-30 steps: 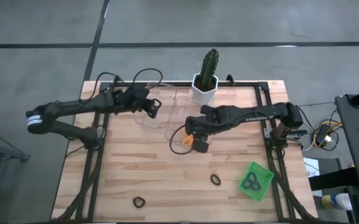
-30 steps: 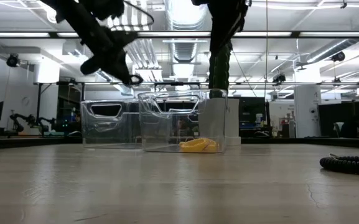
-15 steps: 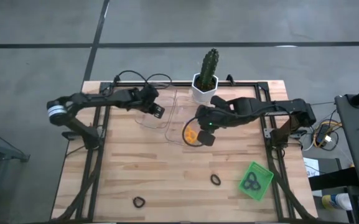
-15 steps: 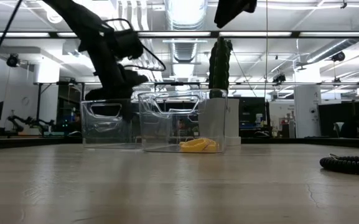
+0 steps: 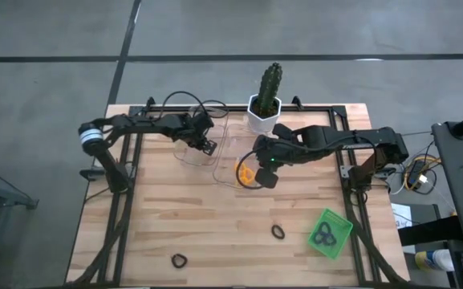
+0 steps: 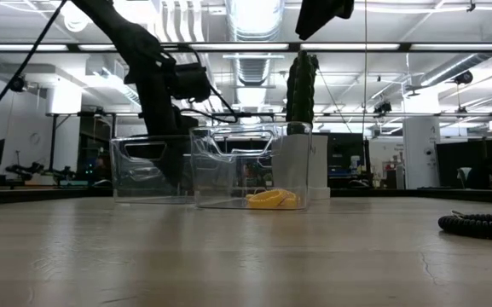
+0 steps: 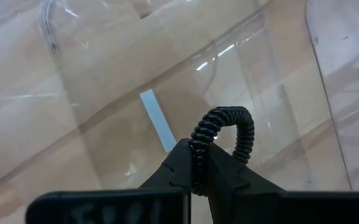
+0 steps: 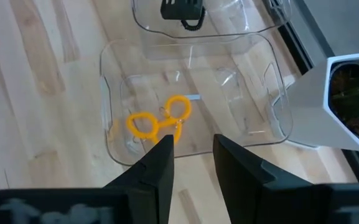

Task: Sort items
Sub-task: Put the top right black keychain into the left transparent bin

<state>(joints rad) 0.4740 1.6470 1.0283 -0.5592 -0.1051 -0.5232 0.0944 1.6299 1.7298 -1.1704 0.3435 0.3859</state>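
left gripper [image 7: 199,163] pinched tight on a black loop [image 7: 224,134], poised over the left clear tray [image 5: 189,148], which looks empty; likely the drop spot for black ones. right gripper [image 8: 191,155] fingers parted, holding nothing, above the second clear tray [image 8: 279,118] where the orange loops [image 8: 156,122] lie. green tray [image 5: 342,228] near the tabletop [image 5: 215,233] corner holds dark loops. two more black loops [image 5: 278,232] loose on the wood, unsorted.
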